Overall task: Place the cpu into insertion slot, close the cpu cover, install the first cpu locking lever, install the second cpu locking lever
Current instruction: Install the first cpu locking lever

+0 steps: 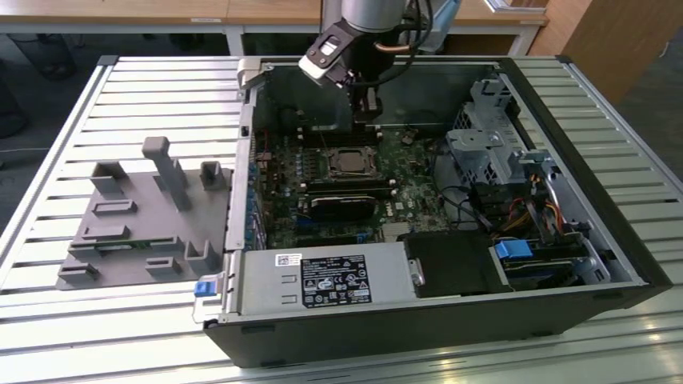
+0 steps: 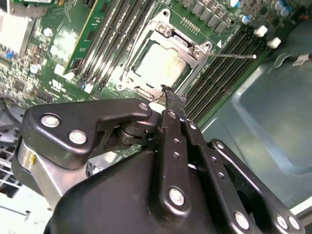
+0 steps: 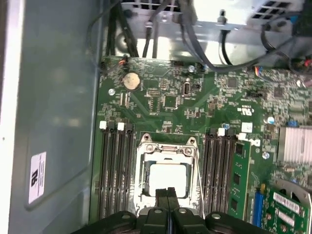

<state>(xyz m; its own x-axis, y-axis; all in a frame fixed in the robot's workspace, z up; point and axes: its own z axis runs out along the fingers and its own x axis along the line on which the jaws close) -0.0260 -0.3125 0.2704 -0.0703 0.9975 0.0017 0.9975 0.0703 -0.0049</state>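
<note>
claw: fingers pressed together, nothing between them, in both wrist views (image 2: 171,96) (image 3: 167,192)
claw position: above the motherboard, tips over the near edge of the socket area; in the exterior view it hangs inside the open case (image 1: 369,116)
contact: can't tell if the tips touch anything
cpu: silver-grey top, lying flat in the insertion slot (image 2: 132,82), just past the claw tips (image 2: 163,66) (image 3: 168,176)
cpu cover: silvery frame lying down around the cpu, metal top showing through its window (image 2: 183,43) (image 3: 168,148)
lever: thin metal rod (image 2: 231,55) running from a cover corner out over the memory slots
memory slots: long black rows on both sides of the socket (image 3: 114,170)
board: green circuit board (image 3: 165,97) on the case floor
case: black, side open, facing up (image 1: 427,328)
fixture: grey moulded holder (image 1: 139,232) at the exterior view's left, beside the case
bench: slatted metal (image 1: 64,336) carrying case and fixture
</note>
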